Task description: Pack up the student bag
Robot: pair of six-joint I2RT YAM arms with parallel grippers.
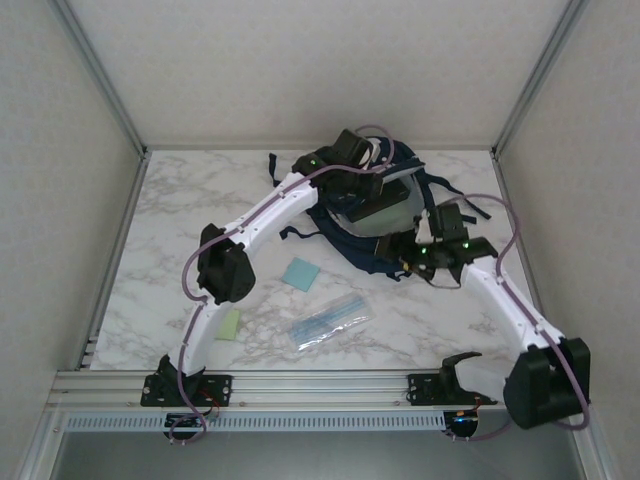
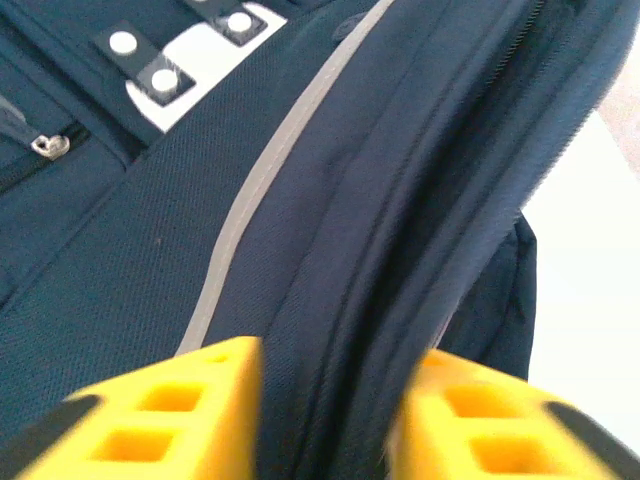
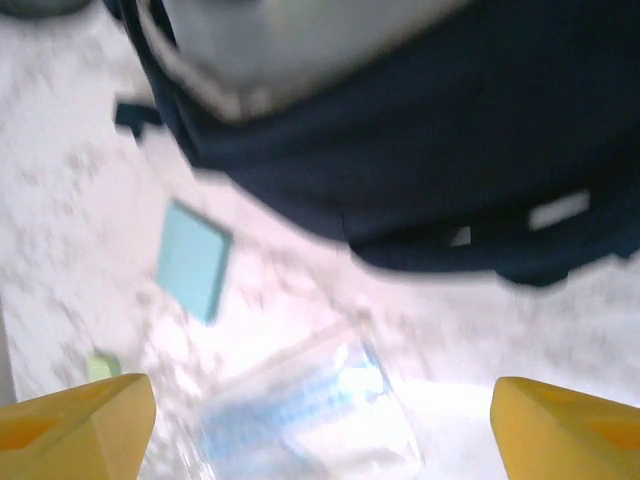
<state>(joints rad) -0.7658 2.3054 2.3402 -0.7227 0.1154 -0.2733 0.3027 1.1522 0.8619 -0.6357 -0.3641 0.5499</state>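
Note:
The student bag [image 1: 392,222], dark navy with a grey stripe and white tabs, lies at the back middle of the table. My left gripper [image 1: 368,192] is down on its top. In the left wrist view the yellow fingers [image 2: 180,410] stand on either side of a raised fold of the bag's fabric [image 2: 340,300], and the left gripper [image 2: 335,405] is closed on it. My right gripper [image 1: 412,265] hovers at the bag's near right edge. It is wide open with nothing between its fingers [image 3: 90,420], above a clear packet of blue pens [image 3: 300,420].
A light blue sticky pad [image 1: 300,273] lies in front of the bag. The clear pen packet [image 1: 330,320] is nearer the front. A green pad [image 1: 228,323] sits by the left arm. Dark straps [image 1: 295,232] trail from the bag. Enclosure walls stand on three sides.

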